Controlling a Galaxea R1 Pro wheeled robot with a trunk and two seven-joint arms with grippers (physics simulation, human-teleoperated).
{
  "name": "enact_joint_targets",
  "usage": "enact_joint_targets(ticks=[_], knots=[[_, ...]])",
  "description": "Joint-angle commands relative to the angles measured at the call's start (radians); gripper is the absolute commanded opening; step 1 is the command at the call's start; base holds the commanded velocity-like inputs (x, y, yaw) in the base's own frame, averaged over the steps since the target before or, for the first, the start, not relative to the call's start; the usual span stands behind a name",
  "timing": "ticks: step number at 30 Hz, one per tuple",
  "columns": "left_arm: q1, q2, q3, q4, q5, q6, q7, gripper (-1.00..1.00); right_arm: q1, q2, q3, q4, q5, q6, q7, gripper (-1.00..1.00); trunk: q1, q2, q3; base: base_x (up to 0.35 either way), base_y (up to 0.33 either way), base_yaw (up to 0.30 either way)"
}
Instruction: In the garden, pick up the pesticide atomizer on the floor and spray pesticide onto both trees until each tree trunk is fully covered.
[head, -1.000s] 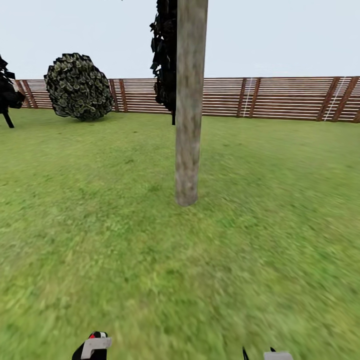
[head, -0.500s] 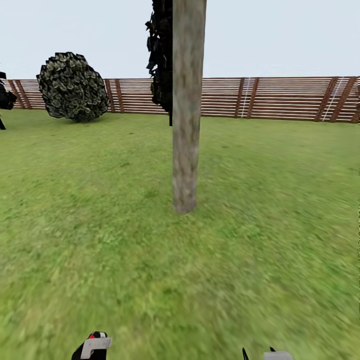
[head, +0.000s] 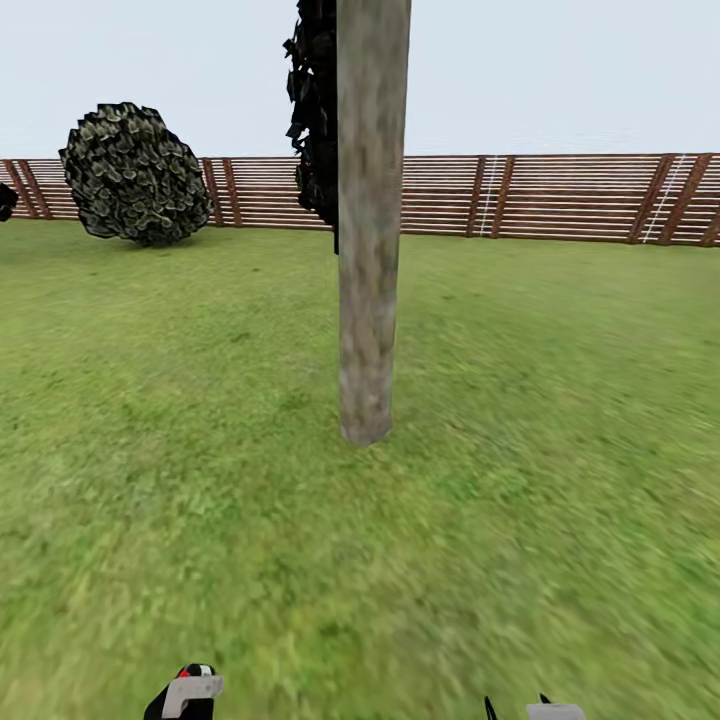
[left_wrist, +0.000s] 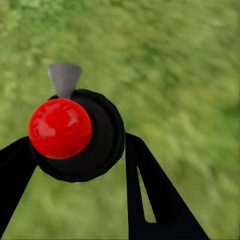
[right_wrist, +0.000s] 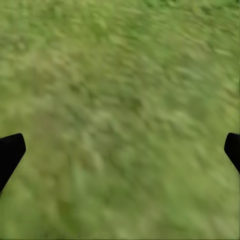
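The left hand (left_wrist: 75, 165) is clenched around the pesticide atomizer (left_wrist: 75, 135). In the left wrist view its two black fingers (left_wrist: 150, 190) hug the dark round bottle from both sides. The red top points at the camera, and the pale trigger pokes out past it. So the bottle is off the ground and in the left hand. In the head view the same bottle (head: 185, 690) peeks up at the low edge, on the robot's left side.

The right hand (right_wrist: 120, 150) is released. Its two black fingertips (right_wrist: 10, 155) sit far apart with nothing but grass between them.

The tree trunk (head: 370, 220) stands straight ahead on the lawn (head: 560, 420). It is tall and upright, with pale mottled bark, and its foot sits in the grass well apart from both hands. It lies forward of the left hand and a little toward the robot's right. The left hand has the bottle, so it is the one that must reach the trunk. I think the robot has to get closer and lift the bottle so the spray end faces the bark. I cannot tell which way the spray end faces now.

Far back there is a round dark shrub (head: 130, 175) and a dark thin tree (head: 315, 110) just behind the trunk. A brown slat fence (head: 560, 195) runs across the back. There are no boxes, pots or bins here to hold anything.
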Motion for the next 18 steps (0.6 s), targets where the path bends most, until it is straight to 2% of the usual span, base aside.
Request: enact_joint_targets(ticks=[1,13,18], knots=[[-0.001,0.000,0.001,0.001,0.000,-0.003,0.001,-1.00,-0.001,0.000,0.000,0.001,0.000,-0.003,0.000,1.00,0.000,0.000,-0.001,0.339,0.000,0.000],[-0.001,-0.002,0.000,0.002,0.000,-0.003,0.001,-1.00,-0.001,-0.001,0.000,-0.001,0.000,-0.003,0.000,1.00,0.000,0.000,-0.001,0.337,-0.058,-0.001],[-0.001,-0.002,0.000,0.004,0.000,-0.003,0.001,-1.00,-0.001,-0.001,0.000,-0.001,0.000,-0.003,0.000,1.00,0.000,0.000,0.001,0.333,-0.100,-0.121]])
